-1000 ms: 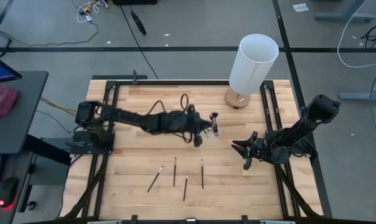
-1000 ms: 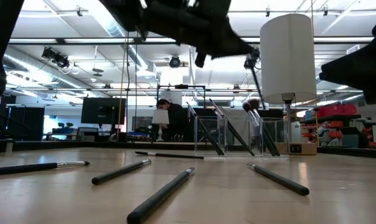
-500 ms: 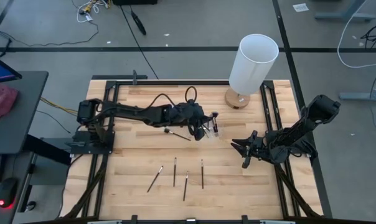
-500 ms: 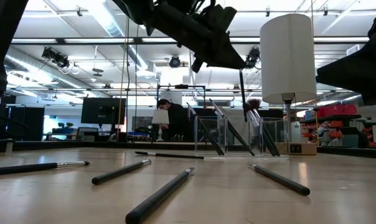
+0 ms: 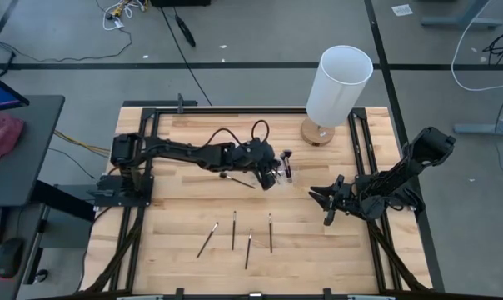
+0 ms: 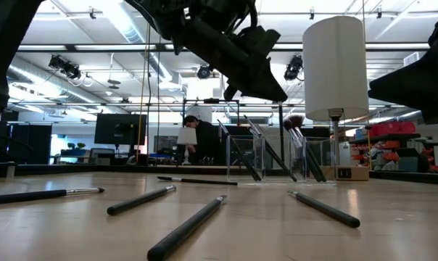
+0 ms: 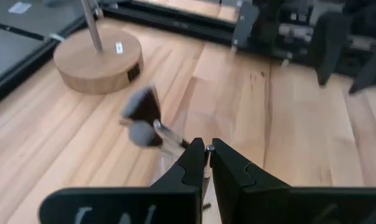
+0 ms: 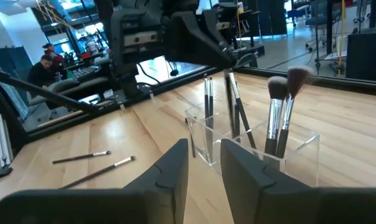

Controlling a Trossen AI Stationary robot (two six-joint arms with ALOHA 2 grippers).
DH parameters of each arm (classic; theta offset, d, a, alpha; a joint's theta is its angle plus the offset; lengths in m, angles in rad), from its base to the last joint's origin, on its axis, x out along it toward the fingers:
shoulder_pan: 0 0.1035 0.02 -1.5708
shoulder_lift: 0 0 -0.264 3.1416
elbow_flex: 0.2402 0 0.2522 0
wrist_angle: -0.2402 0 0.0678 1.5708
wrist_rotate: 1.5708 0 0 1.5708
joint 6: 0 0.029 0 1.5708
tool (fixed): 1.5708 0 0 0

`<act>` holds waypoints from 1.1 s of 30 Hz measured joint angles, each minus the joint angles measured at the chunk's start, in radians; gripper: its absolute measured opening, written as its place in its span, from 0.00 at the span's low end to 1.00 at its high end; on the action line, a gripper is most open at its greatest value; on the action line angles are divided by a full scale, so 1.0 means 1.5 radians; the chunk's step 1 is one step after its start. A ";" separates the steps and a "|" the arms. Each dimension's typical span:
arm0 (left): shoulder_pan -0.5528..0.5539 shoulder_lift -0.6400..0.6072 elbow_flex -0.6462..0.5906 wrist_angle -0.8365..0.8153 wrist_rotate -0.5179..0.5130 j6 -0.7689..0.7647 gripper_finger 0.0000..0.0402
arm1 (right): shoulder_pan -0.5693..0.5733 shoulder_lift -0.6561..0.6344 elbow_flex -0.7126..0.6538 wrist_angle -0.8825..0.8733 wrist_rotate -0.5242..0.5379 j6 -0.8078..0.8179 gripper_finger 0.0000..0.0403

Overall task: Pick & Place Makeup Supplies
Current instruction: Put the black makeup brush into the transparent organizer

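Observation:
Several thin dark makeup brushes (image 5: 248, 248) lie flat on the wooden table's near half. Another (image 5: 237, 180) lies beside the left arm. A clear holder (image 5: 286, 171) at mid table has brushes standing in it, their bristles up (image 8: 278, 87). My left gripper (image 5: 275, 176) hovers just above the holder, shut on one slim brush (image 6: 281, 134). My right gripper (image 5: 328, 202) waits to the holder's right, low and level. Its fingers (image 8: 169, 171) stand apart with nothing between them. My left gripper pinches the brush's upper end (image 7: 208, 149) between its two fingertips. The fingers slant down from the table's left side. The brush hangs upright below them, and in the low view its lower part (image 6: 281, 161) falls inside the clear holder's outline.
A tall white cylinder lamp (image 5: 339, 83) on a round wooden base (image 5: 316, 132) stands at the far right, close behind the holder. Black frame rails (image 5: 143, 158) run along the table's left and right sides. People sit at desks in the room beyond the table.
My left gripper has shifted toward the holder, sunk a little and tipped further down, staying shut. Its brush has swung from slanted to upright, and its lower end has dropped in among the brushes in the holder.

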 joint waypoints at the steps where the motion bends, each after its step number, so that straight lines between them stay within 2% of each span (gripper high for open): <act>1: 0.002 0.004 0.001 0.006 0.000 0.000 0.04 | 0.000 0.000 0.000 0.000 0.000 0.000 0.24; 11: 0.013 0.041 0.001 0.020 0.000 -0.026 0.05 | 0.000 0.000 0.000 -0.001 -0.016 0.000 0.24; 25: 0.013 0.041 0.000 0.015 -0.008 -0.033 0.07 | 0.000 0.000 0.000 -0.002 -0.016 0.000 0.24; 33: 0.013 0.041 0.000 -0.002 -0.052 -0.034 0.16 | 0.000 0.000 0.000 -0.002 -0.015 0.000 0.24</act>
